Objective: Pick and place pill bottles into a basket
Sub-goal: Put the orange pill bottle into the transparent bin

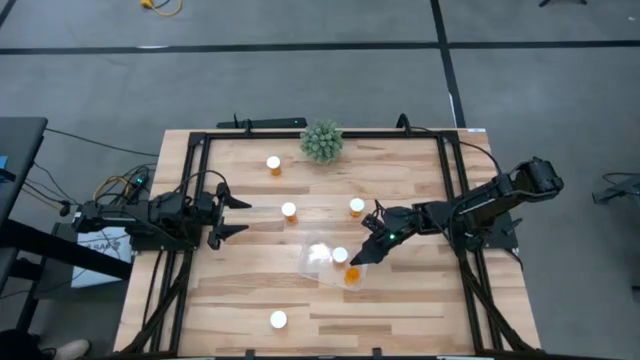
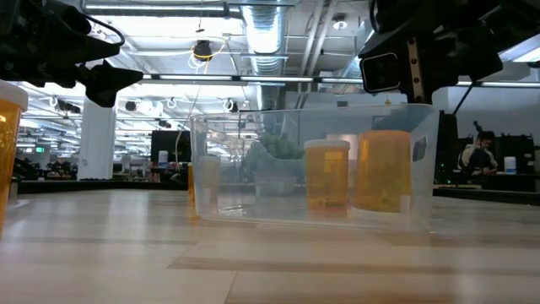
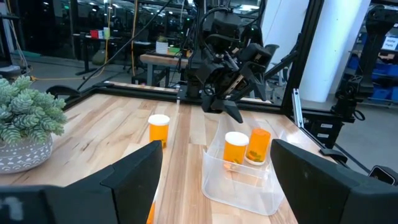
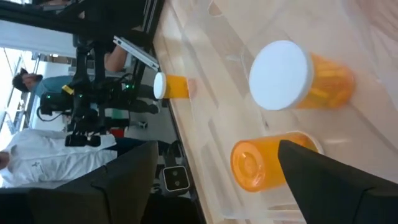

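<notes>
The clear plastic basket (image 1: 322, 262), rectangular with rounded corners, sits on the pale wood-plank table (image 1: 400, 310) near its middle. Inside stand two translucent orange bottles: one upright with a round white cap (image 4: 280, 74), and a second (image 4: 264, 163) that seems to rest cap-down. The right gripper (image 1: 362, 252) hovers over the basket's right end, its dark fingers spread and holding nothing. The left gripper (image 1: 225, 215) waits open at the left edge. Four more capped bottles (image 1: 289, 211) stand scattered on the table, near a spiky green plant (image 1: 321, 141).
</notes>
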Controlling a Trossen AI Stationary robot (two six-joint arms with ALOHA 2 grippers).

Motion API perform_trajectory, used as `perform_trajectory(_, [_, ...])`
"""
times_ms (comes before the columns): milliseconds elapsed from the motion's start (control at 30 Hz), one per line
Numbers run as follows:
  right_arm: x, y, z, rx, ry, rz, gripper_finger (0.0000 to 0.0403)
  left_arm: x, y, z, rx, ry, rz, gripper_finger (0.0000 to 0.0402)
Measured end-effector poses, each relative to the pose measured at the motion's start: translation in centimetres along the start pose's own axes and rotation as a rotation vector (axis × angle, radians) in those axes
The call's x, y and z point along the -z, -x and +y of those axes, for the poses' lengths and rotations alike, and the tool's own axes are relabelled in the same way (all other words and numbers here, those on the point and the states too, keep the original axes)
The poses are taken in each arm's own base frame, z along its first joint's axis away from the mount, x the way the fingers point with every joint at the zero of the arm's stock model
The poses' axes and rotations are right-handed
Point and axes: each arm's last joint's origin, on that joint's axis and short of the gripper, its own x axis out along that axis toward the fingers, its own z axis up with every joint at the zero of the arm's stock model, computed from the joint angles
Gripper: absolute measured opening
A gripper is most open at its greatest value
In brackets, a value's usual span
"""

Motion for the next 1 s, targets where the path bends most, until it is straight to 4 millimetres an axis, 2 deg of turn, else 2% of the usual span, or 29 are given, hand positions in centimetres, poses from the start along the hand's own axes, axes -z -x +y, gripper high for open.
perform_trajectory(200, [-0.6,0.1,0.1,0.037,0.080,-0.116,0.0329,0.0,0.0,0.0,0.000,0.000,0.000,0.0290])
perform_trajectory(467, [-2.6,0.0,2.8,0.139,0.303,-0.362,0.0327,0.0,0.0,0.0,0.000,0.000,0.000,0.0290])
perform_trajectory(733, [-2.8,0.1,4.4,0.427,0.532,-0.307,0.0304,0.0,0.0,0.0,0.000,-0.001,-0.001,0.0290])
perform_trajectory(867, [-2.4,0.5,4.4,0.630,0.628,-0.288,0.0300,0.0,0.0,0.0,0.000,0.000,-0.001,0.0290])
perform_trajectory(1000, [-2.3,0.9,4.0,0.756,0.658,-0.300,0.0299,0.0,0.0,0.0,0.000,-0.003,0.000,0.0290])
